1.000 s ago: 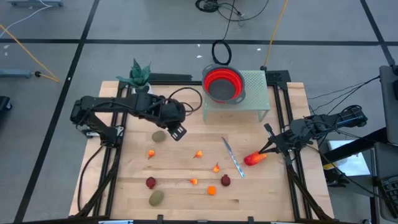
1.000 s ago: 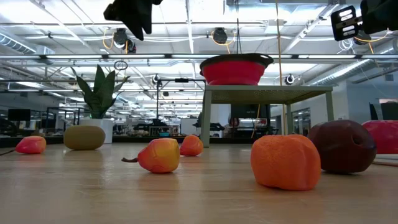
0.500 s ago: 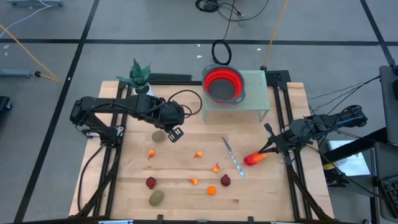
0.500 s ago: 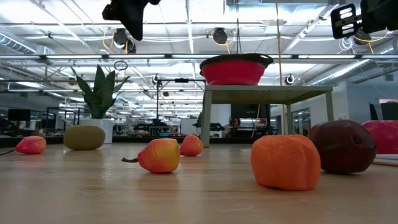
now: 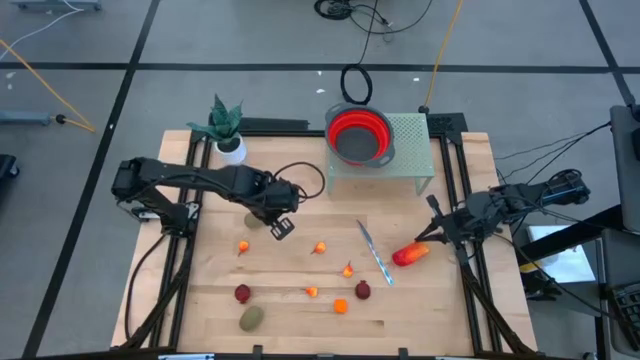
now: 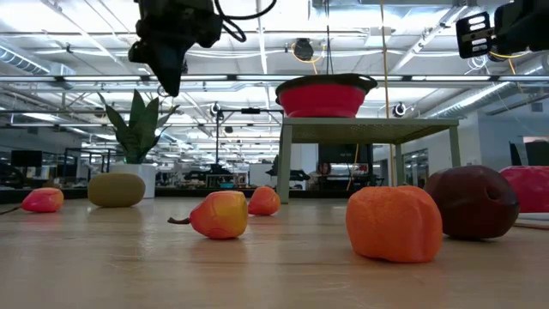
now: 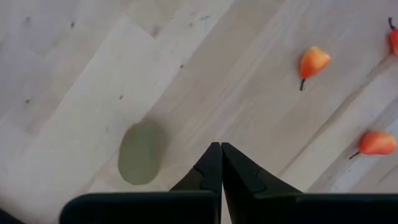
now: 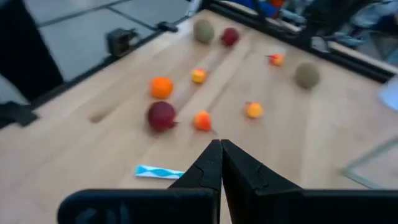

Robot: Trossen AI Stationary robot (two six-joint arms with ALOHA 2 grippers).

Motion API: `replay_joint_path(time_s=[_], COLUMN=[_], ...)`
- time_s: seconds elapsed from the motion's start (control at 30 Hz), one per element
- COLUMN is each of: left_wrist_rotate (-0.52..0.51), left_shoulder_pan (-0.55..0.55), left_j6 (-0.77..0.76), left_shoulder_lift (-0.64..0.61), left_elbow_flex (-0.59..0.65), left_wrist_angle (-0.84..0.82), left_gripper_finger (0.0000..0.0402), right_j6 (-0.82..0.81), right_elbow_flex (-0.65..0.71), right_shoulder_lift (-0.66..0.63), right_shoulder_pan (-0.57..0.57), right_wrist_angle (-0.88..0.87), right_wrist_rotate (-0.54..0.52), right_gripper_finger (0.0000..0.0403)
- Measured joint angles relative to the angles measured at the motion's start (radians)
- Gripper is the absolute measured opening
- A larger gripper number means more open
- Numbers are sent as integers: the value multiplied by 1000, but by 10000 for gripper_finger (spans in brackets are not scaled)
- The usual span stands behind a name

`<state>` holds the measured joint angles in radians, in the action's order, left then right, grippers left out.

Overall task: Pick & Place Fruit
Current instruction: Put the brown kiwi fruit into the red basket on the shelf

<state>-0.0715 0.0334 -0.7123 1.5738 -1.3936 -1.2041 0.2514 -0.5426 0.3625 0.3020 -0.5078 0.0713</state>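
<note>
Small fruit pieces lie scattered on the wooden table (image 5: 450, 310). One olive-brown oval (image 7: 142, 152) lies just beside my left gripper (image 5: 280, 228), which points down above the table, shut and empty; in the low view my left gripper (image 6: 167, 77) hangs well above the olive oval (image 6: 116, 189). A second olive oval (image 5: 251, 318), two dark red balls (image 5: 242, 293) (image 5: 362, 290) and several small orange pieces (image 5: 319, 247) lie nearer the front. My right gripper (image 5: 430, 236) waits shut in the air at the right, above the elongated red-orange piece (image 5: 411, 254).
A slim silver-blue knife (image 5: 375, 252) lies on the table right of centre. The red bowl (image 5: 358, 133) stands on a small pale green stand (image 5: 405, 150) at the back. A potted plant (image 5: 224, 125) stands at the back left. Black rails (image 5: 170, 250) run along both sides.
My left gripper has come down toward the table beside the olive oval, and its fingers have come together with nothing between them. No fruit has moved.
</note>
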Motion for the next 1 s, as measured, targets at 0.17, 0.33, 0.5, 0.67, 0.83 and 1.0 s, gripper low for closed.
replay_joint_path(time_s=[0.17, 0.33, 0.5, 0.67, 0.83, 1.0], left_wrist_rotate=[0, 2, -3, -7, -7, 46], left_shoulder_pan=[0, 0, 0, 0, -4, -36], left_j6=[14, 31, 34, 30, 33, 49], left_shoulder_lift=[0, -24, -75, -123, -152, -164], left_elbow_flex=[8, 8, 8, 7, 27, 111], left_wrist_angle=[1, 3, 5, 4, 2, 2], left_gripper_finger=[6, 2, 4, 7, 2, 3], right_j6=[23, 23, -8, -30, -40, -57], right_elbow_flex=[0, 32, 182, 322, 415, 462], right_shoulder_lift=[-76, -148, -211, -247, -260, -261], right_shoulder_pan=[0, 0, 0, -9, -43, -91], right_wrist_angle=[17, 67, 289, 503, 614, 620], right_wrist_rotate=[-1, 0, -13, -19, -19, -19], right_gripper_finger=[0, 0, 0, 0, 0, 0])
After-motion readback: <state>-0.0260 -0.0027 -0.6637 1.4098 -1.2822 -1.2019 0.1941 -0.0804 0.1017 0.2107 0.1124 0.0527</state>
